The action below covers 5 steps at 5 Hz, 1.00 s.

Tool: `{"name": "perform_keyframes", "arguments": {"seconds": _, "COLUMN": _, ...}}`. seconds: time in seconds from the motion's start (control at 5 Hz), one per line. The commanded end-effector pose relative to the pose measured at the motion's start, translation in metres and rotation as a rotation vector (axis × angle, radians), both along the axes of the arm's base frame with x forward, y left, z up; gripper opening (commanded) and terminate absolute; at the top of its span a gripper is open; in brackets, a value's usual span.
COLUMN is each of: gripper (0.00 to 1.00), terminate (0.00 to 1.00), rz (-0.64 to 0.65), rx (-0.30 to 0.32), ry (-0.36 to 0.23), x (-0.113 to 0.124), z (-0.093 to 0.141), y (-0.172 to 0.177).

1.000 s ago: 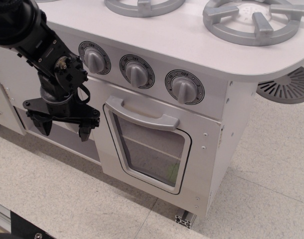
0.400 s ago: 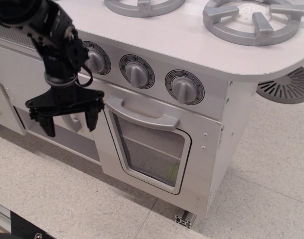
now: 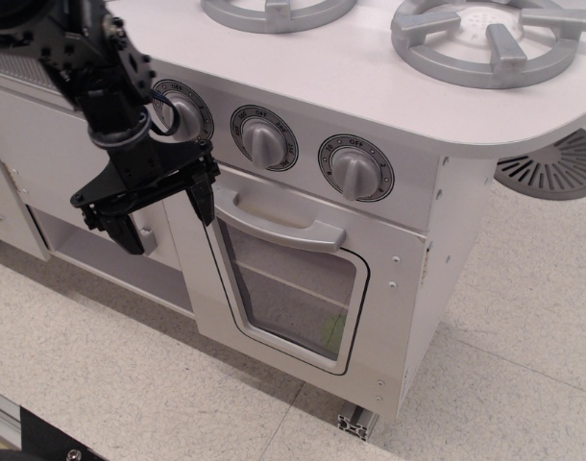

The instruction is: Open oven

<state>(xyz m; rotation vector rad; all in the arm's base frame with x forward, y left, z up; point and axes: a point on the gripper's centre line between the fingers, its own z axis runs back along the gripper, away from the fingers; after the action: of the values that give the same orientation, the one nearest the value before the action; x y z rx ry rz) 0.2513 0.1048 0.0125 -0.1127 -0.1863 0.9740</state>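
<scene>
Two grey spoked burner rings sit on the white countertop [image 3: 370, 77] along the top edge, one at centre [image 3: 279, 12], one at upper right [image 3: 492, 38]. Three round grey control knobs [image 3: 264, 139] line the front panel below. Speckled beige floor tiles [image 3: 524, 336] fill the lower frame, with a grey slotted disc [image 3: 557, 168] at right.

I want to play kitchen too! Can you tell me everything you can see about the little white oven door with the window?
The white toy oven door with its rounded clear window looks like painted wood, sitting shut and flush under three silver-grey knobs. A pale frame rims the window, and a pale shelf edge shows inside. A wide silver-grey bar handle crosses its top. The black robot gripper, jaws spread, hovers by the handle's left end; whether it touches is unclear.
</scene>
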Motion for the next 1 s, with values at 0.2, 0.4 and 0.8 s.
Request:
{"name": "perform_keyframes", "arguments": {"seconds": 0.2, "gripper": 1.00, "terminate": 0.00, "rz": 0.135, "rx": -0.091, "ry": -0.211, "x": 0.036, "z": 0.008, "y": -0.013}}
{"name": "perform_keyframes", "arguments": {"seconds": 0.4, "gripper": 1.00, "terminate": 0.00, "rz": 0.152, "rx": -0.073, "ry": -0.217, "x": 0.042, "z": -0.002, "y": -0.017}}
{"name": "perform_keyframes", "arguments": {"seconds": 0.8, "gripper": 1.00, "terminate": 0.00, "rz": 0.149, "rx": -0.058, "ry": -0.147, "x": 0.035, "z": -0.019, "y": -0.014}}
